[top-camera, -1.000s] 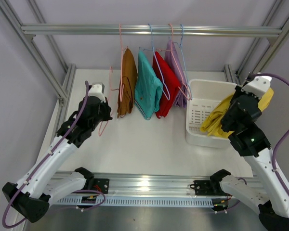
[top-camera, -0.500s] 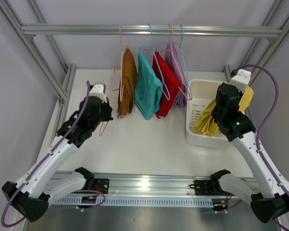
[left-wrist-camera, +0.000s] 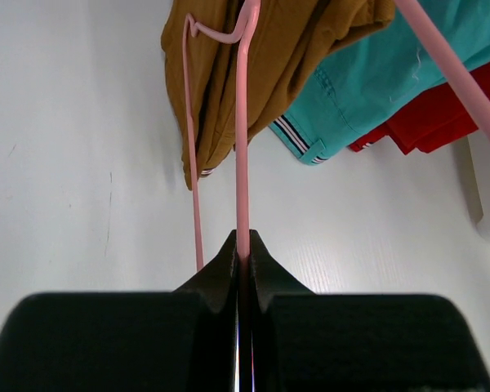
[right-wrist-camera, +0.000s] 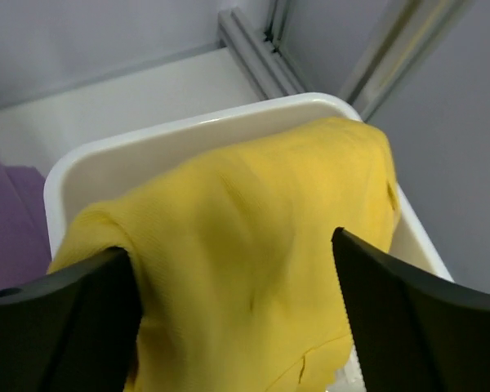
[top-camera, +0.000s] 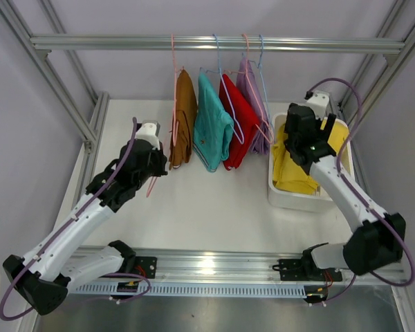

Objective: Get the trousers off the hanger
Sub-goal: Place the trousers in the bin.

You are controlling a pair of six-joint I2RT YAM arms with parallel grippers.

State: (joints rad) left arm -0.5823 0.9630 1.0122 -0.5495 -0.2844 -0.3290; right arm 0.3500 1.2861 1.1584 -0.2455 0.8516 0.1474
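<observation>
**One pair down, four to go**

The yellow trousers (right-wrist-camera: 269, 188) lie in the white basket (top-camera: 297, 202), wholly inside its rim. The right gripper (right-wrist-camera: 229, 245) hovers over them with its jaws spread wide, gripping nothing. The brown (top-camera: 184, 117), teal (top-camera: 211, 128), red (top-camera: 238, 124) and lavender (top-camera: 252, 90) pairs hang on hangers from the rail (top-camera: 214, 43) above the tabletop. The left gripper (left-wrist-camera: 243, 261) is pinched tight on a bare pink hanger (left-wrist-camera: 242, 163) beside the brown pair. So the job looks about a fifth done.
</observation>
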